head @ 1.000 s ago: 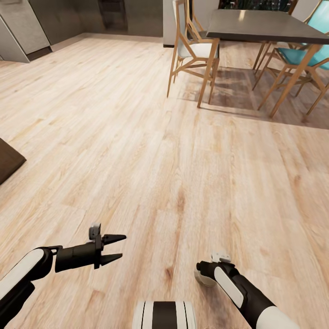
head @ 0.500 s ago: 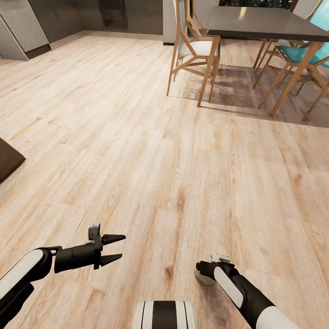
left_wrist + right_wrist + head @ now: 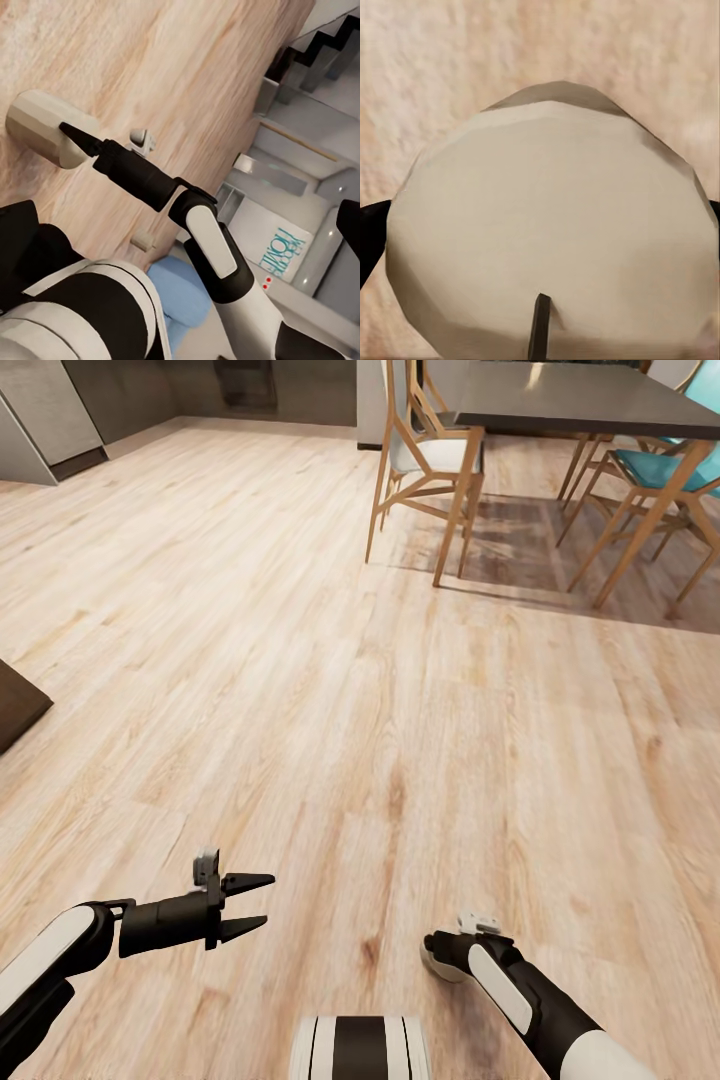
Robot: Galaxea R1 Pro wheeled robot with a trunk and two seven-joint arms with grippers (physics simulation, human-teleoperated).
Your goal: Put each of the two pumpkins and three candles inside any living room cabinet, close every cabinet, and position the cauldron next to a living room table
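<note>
A cream-beige candle (image 3: 547, 225) with a short dark wick sits between the black fingertips (image 3: 367, 225) of my right gripper (image 3: 445, 952), which is shut on it and points down over the plank floor. In the head view a pale bit of the candle (image 3: 433, 966) shows under that wrist. The left wrist view has the same candle (image 3: 34, 124) on the end of my right arm, low over the floor. My left gripper (image 3: 265, 900) hangs at the lower left, open and empty. Another candle stands on the floor in that view. Pumpkins and cauldron are out of view.
A dark-topped dining table (image 3: 590, 400) with wooden chairs (image 3: 425, 460) and a teal chair (image 3: 660, 470) stands ahead to the right. Grey units (image 3: 40, 420) line the far left. A dark-brown corner (image 3: 15, 705) pokes in at the left edge. Light wood floor (image 3: 330, 690) lies between.
The whole view has slid a little, so the table and chairs sit slightly higher in the picture: the camera moved. Both arms keep their pose, and the candle stays held.
</note>
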